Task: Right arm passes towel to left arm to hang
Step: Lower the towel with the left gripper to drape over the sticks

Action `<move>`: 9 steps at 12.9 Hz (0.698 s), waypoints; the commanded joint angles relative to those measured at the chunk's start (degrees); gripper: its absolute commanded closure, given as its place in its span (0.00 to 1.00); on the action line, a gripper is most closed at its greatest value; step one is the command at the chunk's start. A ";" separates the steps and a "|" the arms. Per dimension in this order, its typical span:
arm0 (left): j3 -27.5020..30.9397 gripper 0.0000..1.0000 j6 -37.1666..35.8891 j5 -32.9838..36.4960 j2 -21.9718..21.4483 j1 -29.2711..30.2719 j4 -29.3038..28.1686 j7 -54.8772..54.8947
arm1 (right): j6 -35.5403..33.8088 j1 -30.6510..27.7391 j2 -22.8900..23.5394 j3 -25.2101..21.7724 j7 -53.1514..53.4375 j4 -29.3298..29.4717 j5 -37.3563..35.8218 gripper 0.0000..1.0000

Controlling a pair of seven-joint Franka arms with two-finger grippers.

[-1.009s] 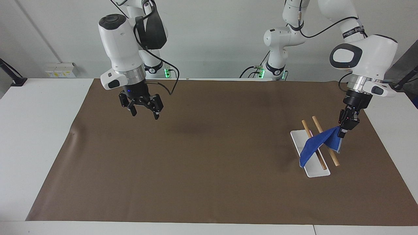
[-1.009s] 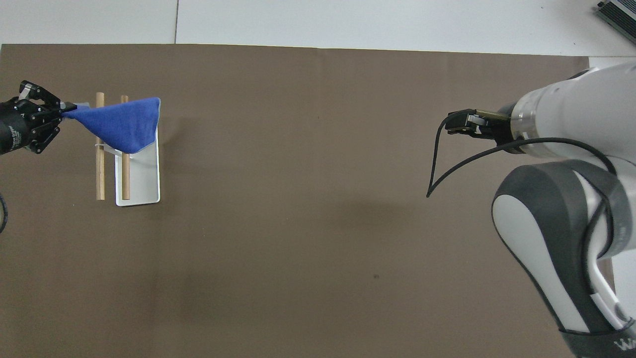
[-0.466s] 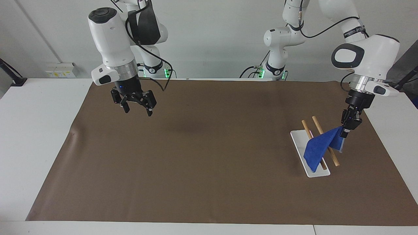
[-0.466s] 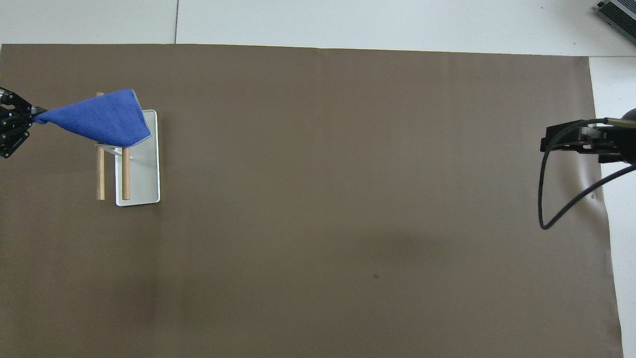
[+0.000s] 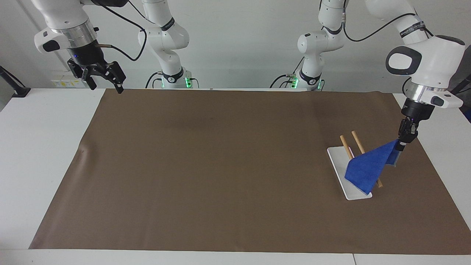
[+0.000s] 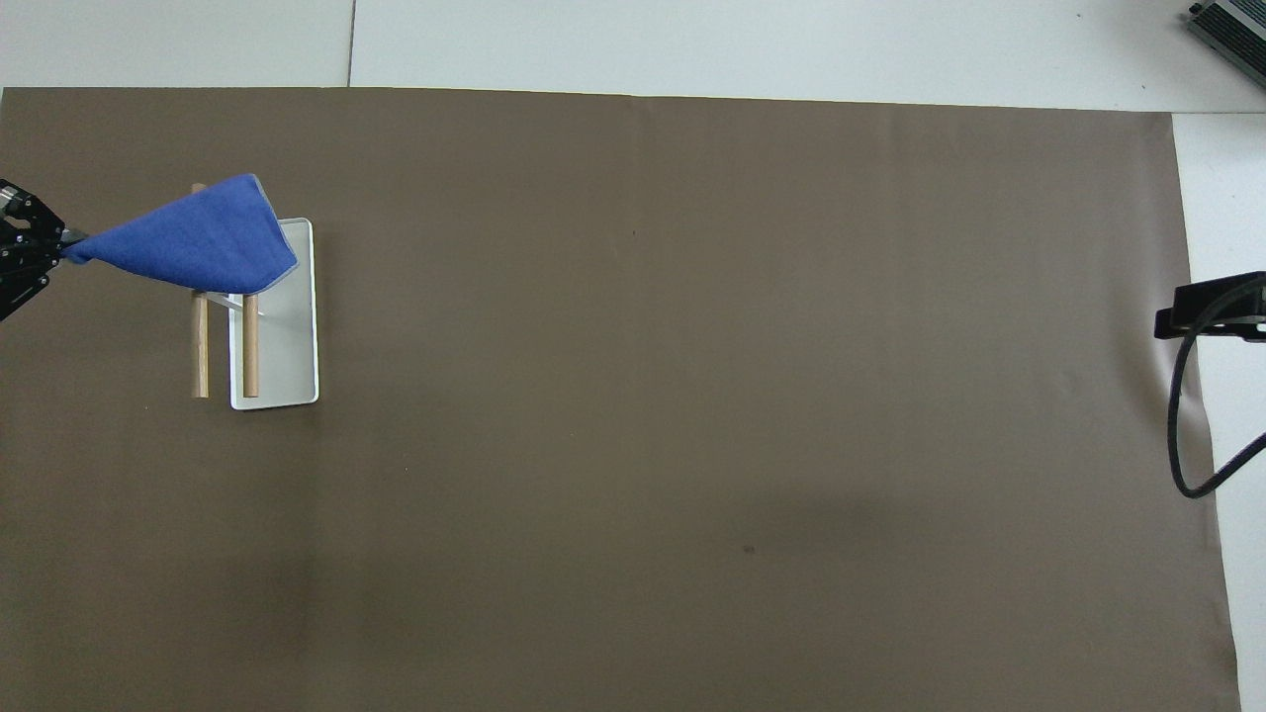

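Left pincer [image 5: 401, 147] pinches towel [image 5: 369, 166] corner over the wooden rails [image 5: 356, 142]. Right pincer [image 5: 102, 78] gapes wide over worktop [image 5: 36, 147] edge; brown mat [image 5: 220, 165] bare between.

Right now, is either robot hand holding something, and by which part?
The left gripper pinches the blue towel by one corner, draped over the wooden rack. The right gripper holds nothing.

My arms are glossy white shells with rounded joints; my left arm [image 5: 427, 60] carries a dark grey oval cap and a silver wrist ring. My right arm [image 5: 64, 20] ends in a silver ring and a black gripper. Black cables loop along both, down to black claws.
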 commanded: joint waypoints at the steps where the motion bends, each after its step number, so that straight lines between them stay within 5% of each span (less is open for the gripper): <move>1: -0.43 1.00 -8.49 6.61 -0.12 -3.44 4.76 -11.71 | -1.43 -0.90 0.22 0.66 0.12 -0.05 -0.28 0.00; 9: 0.09 1.00 -19.84 9.79 -2.06 -5.57 4.77 -16.52 | -1.16 -6.35 -0.83 7.52 0.48 -1.98 -0.89 0.00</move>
